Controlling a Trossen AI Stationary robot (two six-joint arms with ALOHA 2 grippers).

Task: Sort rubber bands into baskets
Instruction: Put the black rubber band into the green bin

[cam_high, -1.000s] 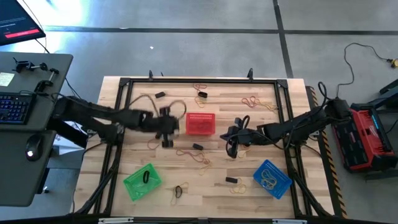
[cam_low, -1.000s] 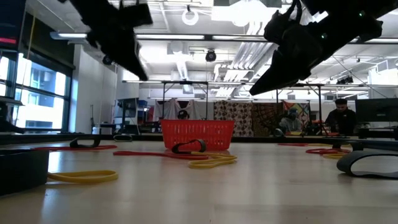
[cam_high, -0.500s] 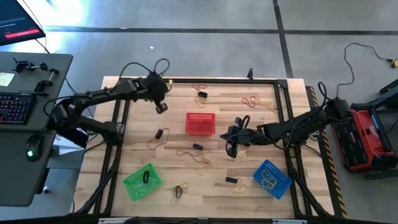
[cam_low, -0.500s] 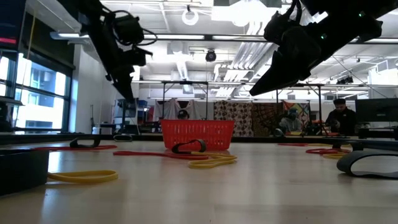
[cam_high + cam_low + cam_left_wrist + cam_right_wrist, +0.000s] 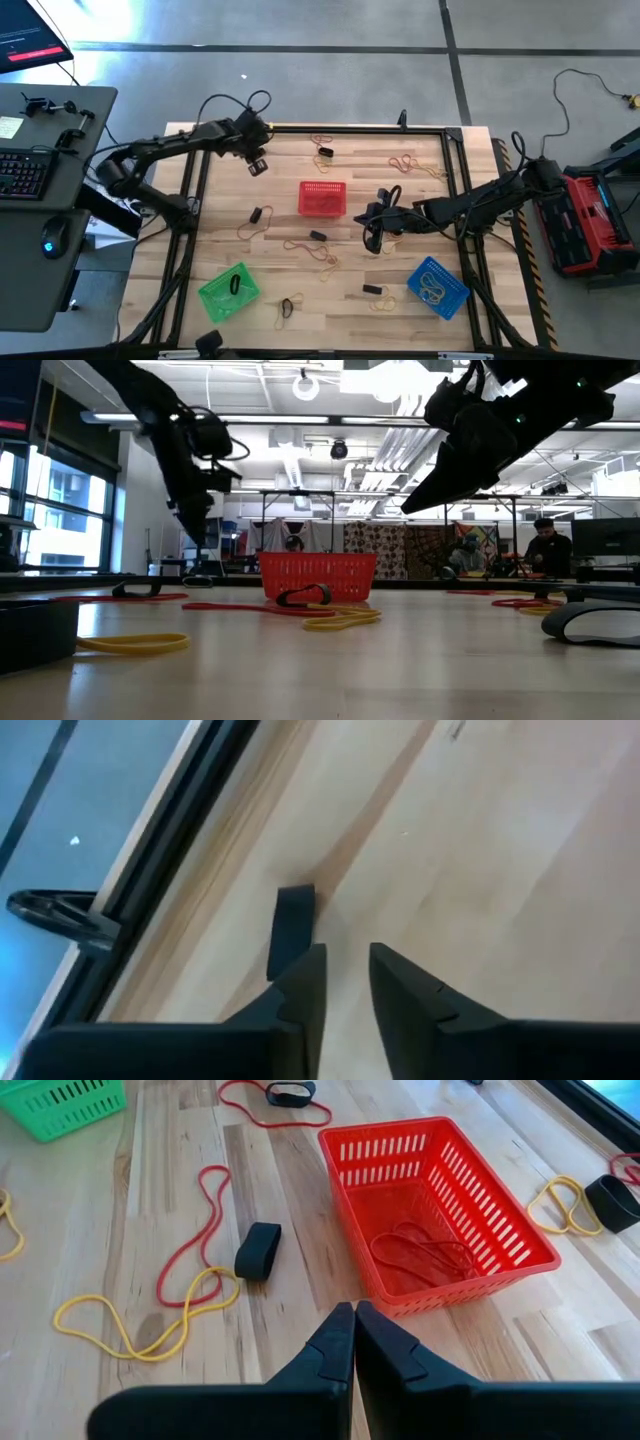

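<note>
High view: the red basket (image 5: 322, 198) is seen at the middle of the table (image 5: 440, 160), with reddish bands (image 5: 415, 1252) lying inside it, while the green basket (image 5: 229, 291) and the blue basket (image 5: 436, 284) are set nearer the front edge, to either side of it. The left gripper (image 5: 257, 167) is held beyond the red basket near the far-left corner, its fingers (image 5: 300, 990) slightly parted over a black band (image 5: 289, 925) on the wood. The right gripper (image 5: 372, 240) is poised just right of the red basket, fingers pressed together, nothing clasped.

Left end effector (image 5: 258, 165) slightly parted, far-left; right end effector (image 5: 372, 240) closed, centre.
</note>
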